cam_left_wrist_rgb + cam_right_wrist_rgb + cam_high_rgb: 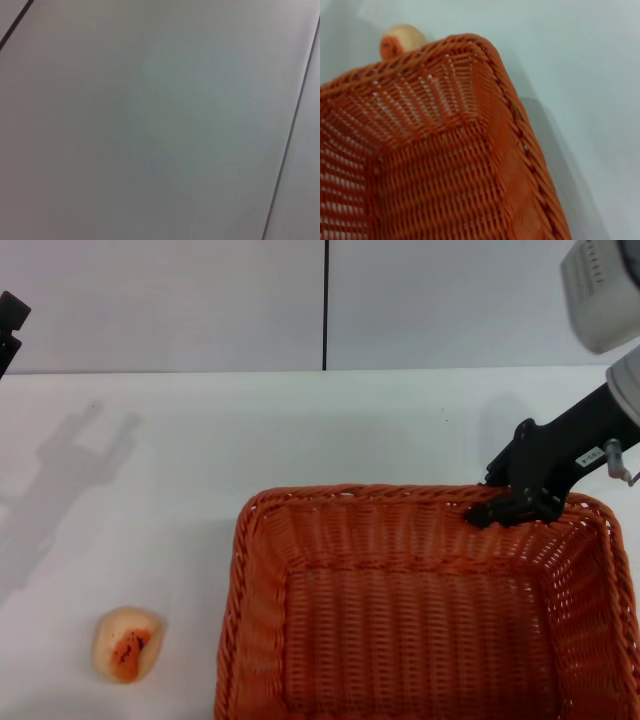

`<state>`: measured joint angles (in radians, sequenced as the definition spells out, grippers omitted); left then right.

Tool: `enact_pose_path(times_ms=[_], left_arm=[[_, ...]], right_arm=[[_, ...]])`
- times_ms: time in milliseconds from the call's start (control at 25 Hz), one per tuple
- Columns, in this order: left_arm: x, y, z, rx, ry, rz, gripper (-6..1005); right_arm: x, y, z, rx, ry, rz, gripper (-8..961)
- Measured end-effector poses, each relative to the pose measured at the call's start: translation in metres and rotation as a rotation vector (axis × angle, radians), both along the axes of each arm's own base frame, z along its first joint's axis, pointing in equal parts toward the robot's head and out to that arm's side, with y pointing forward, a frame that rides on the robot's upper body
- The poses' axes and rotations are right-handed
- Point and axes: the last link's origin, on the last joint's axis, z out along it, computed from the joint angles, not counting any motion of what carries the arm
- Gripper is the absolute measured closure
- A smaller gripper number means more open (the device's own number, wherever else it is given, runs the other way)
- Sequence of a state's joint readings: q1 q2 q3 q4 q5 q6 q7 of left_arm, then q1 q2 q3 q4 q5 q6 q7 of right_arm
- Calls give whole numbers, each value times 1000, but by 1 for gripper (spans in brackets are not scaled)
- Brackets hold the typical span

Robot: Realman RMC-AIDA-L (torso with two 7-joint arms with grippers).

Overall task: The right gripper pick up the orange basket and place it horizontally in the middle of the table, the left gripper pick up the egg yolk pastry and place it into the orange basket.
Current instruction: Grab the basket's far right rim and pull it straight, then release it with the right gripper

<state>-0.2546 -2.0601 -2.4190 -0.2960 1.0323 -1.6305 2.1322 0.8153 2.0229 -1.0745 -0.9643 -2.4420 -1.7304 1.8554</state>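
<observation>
Your left gripper (10,325) sits parked beyond the table's (180,440) far left corner; its fingers are part open. The egg yolk pastry (127,643) lies near the front left edge, well apart from the orange basket (300,540) at front right. Your right gripper (515,508) is clamped on the basket's far rim.
</observation>
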Motion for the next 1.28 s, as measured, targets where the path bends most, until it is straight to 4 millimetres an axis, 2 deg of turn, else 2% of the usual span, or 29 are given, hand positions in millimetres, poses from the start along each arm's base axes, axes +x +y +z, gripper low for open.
enact_pose_path(times_ms=[640,1280], left_arm=[[0,1,1,4,-3,0,372],[0,1,0,2,-2,4,372]], right_arm=[[-4,-5,39,-3,224,35,785],[-1,-9,67,14,345,59,793]])
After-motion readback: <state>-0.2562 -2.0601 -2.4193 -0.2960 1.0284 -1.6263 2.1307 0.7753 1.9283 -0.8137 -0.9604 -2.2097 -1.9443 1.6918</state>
